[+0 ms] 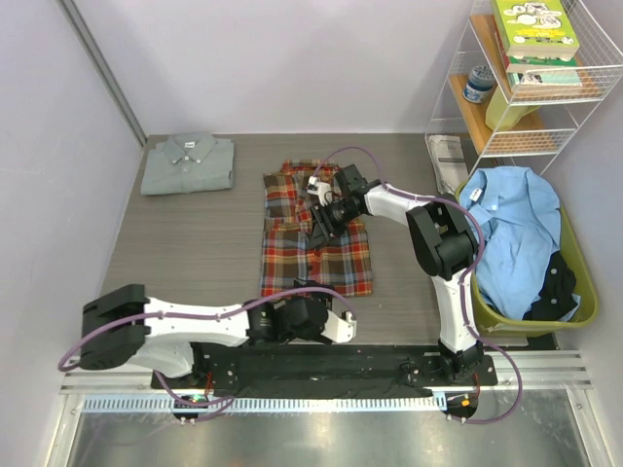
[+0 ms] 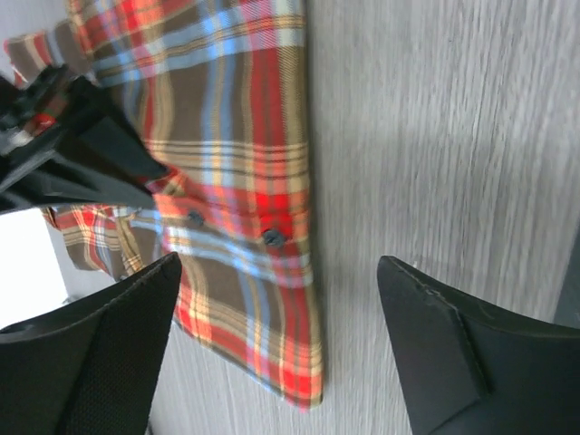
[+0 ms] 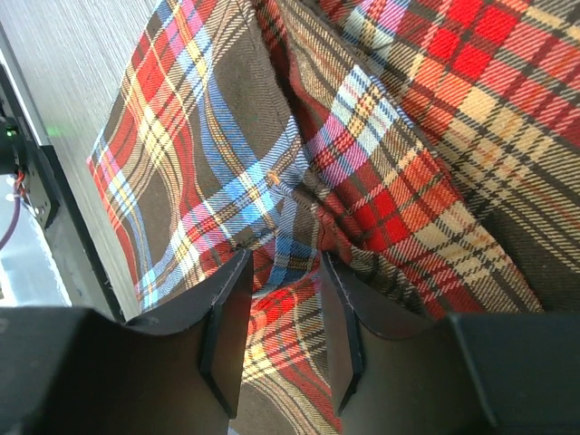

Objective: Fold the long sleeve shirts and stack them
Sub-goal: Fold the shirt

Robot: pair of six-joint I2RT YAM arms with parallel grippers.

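Plaid shirt (image 1: 316,243) lies partly folded in the middle of the table (image 1: 185,243), its hem towards the arm bases. The right gripper (image 3: 283,263) is closing on a raised fold of its cloth with narrowly set fingers. The left gripper (image 2: 279,265) hangs spread wide by the shirt's near edge (nothing in its grasp). The grey shirt (image 1: 188,162) sits folded at the table's far left corner.

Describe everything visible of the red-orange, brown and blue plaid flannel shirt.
The red-orange, brown and blue plaid flannel shirt lies partly folded at the middle of the grey wood-grain table. Soft woven cloth, dark buttons showing. The right gripper is closing on a raised fold near its middle; the open left gripper hovers over its near edge.
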